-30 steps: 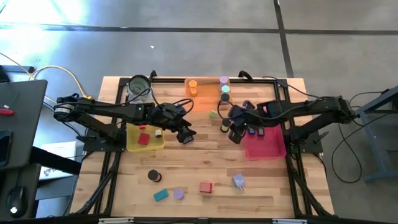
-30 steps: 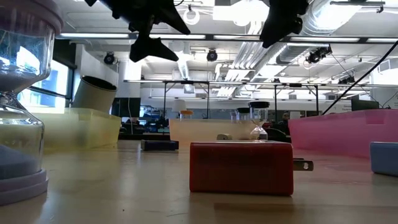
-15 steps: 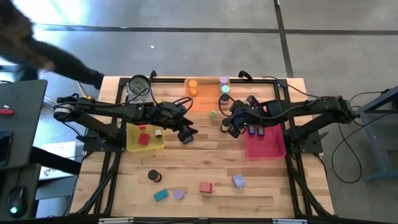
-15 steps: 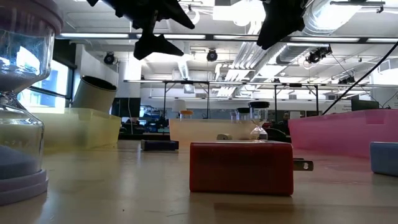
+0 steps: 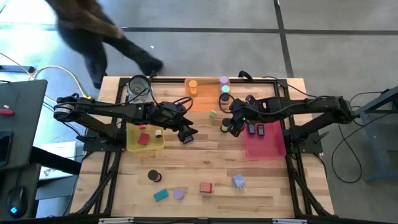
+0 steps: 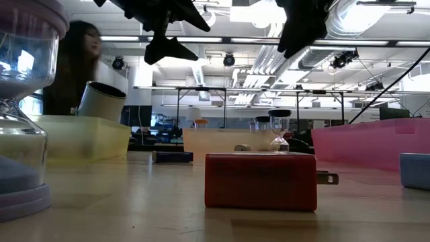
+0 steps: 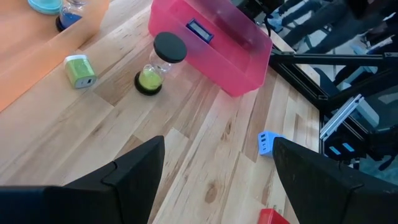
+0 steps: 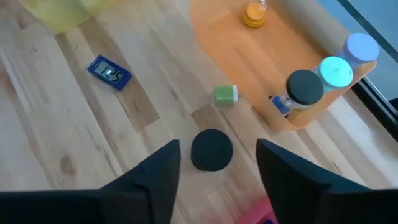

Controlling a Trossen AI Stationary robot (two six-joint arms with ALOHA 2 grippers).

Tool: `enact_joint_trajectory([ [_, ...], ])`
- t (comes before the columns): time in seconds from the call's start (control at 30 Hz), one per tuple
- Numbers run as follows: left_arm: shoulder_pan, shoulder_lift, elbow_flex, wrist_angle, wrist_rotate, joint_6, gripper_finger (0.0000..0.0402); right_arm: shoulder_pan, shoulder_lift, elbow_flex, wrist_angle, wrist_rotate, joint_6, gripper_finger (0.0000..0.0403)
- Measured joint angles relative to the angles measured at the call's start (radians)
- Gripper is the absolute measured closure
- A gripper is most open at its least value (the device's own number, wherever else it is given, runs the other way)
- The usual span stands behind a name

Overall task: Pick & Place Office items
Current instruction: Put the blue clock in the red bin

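Both grippers hover open above the table's middle and hold nothing. My left gripper (image 5: 186,135) (image 7: 217,149) hangs just right of the yellow tray (image 5: 132,145), which holds a red block (image 5: 143,139). My right gripper (image 5: 233,126) (image 8: 216,147) is above a black-capped cylinder (image 8: 211,149) that stands on the wood beside a green block (image 8: 225,94). A black cylinder (image 5: 153,176), teal block (image 5: 161,195), lavender piece (image 5: 178,194), red block (image 5: 206,186) (image 6: 261,181) and lavender-blue block (image 5: 238,181) lie near the near edge.
The orange tray (image 5: 205,101) at the far edge carries several cylinders. The pink tray (image 5: 264,148) on the right holds two dark-blue blocks (image 5: 256,130). A glass jar (image 5: 138,87) stands at the far left. A person (image 5: 93,31) walks past beyond the far edge.
My right gripper has drifted a little toward the far edge, still open. A person has come into view beyond the table's far left corner and walked along it.
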Motion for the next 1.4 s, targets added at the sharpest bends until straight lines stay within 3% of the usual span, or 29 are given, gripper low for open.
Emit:
enact_joint_trajectory([
  [0.3, 0.023, 0.001, 0.000, 0.000, -0.015, 0.002, 0.0110, -0.001, 0.000, 0.000, 0.000, 0.026, -0.012, 0.0107],
  [0.6, 0.026, 0.002, 0.000, 0.017, 0.001, -0.044, 0.0110, -0.002, 0.000, 0.000, -0.009, 0.048, -0.027, 0.0084],
  [0.97, -0.010, 0.003, 0.000, -0.120, -0.180, 0.352, 0.0110, -0.002, 0.000, 0.000, -0.087, 0.056, -0.007, 0.0088],
  [1.3, -0.029, 0.003, 0.000, -0.121, -0.200, 0.623, 0.0110, 0.046, 0.000, 0.000, -0.210, 0.054, 0.090, 0.0088],
  [1.4, -0.026, 0.003, 0.000, -0.121, -0.201, 0.625, 0.0110, 0.071, 0.000, 0.000, -0.209, 0.054, 0.090, 0.0088],
])
